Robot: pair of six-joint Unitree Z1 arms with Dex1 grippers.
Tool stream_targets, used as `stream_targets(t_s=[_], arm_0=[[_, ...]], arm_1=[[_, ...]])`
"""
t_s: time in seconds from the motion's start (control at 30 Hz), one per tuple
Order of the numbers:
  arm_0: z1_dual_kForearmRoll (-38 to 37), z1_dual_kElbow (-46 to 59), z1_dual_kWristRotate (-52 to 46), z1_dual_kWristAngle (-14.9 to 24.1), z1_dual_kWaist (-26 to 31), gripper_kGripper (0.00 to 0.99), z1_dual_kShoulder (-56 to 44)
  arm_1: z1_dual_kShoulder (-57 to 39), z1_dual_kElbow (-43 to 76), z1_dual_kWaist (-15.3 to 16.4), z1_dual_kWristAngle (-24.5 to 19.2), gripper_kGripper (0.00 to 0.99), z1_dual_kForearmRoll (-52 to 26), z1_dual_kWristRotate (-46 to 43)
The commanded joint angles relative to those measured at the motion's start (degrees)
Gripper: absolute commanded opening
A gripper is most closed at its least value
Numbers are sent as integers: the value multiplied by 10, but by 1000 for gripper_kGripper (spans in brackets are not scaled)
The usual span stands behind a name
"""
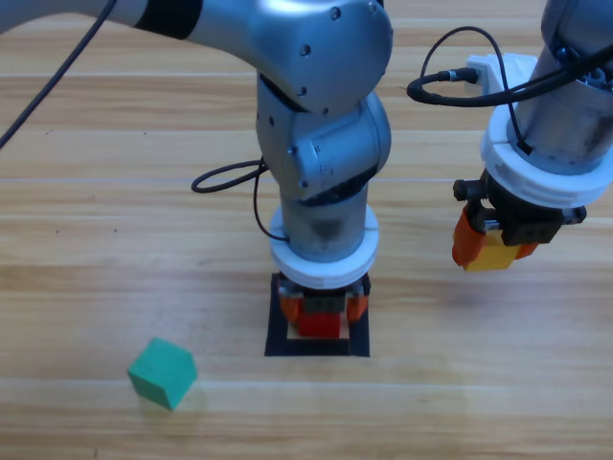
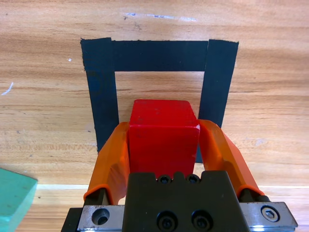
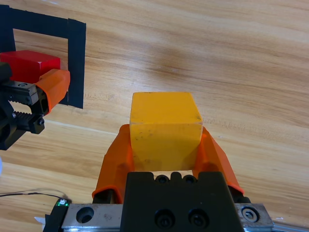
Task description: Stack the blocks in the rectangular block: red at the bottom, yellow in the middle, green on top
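Observation:
My left gripper (image 1: 321, 314) points straight down over the black-tape rectangular block (image 1: 278, 343), shut on the red cube (image 2: 163, 135), which sits within the outline (image 2: 159, 55) in the left wrist view. My right gripper (image 1: 493, 251) hangs above the table to the right of the outline, shut on the yellow cube (image 3: 165, 129). From the right wrist, the red cube (image 3: 30, 65) and part of the tape (image 3: 76, 63) show at upper left. The teal-green cube (image 1: 163, 372) lies loose at front left, its corner (image 2: 13, 203) also showing in the left wrist view.
Black cables (image 1: 235, 177) trail from the arms over the table behind the outline. Bare wood (image 1: 460, 383) lies in front of and around the outline.

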Motion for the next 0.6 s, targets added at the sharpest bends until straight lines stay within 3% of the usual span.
stream_targets(t_s=[0.03, 0.6], arm_0=[[-15, 3, -14, 5, -4, 571, 20], [-19, 5, -20, 5, -4, 569, 14]], arm_1=[[-2, 11, -2, 4, 0, -9, -3], [-2, 12, -2, 5, 0, -9, -2]])
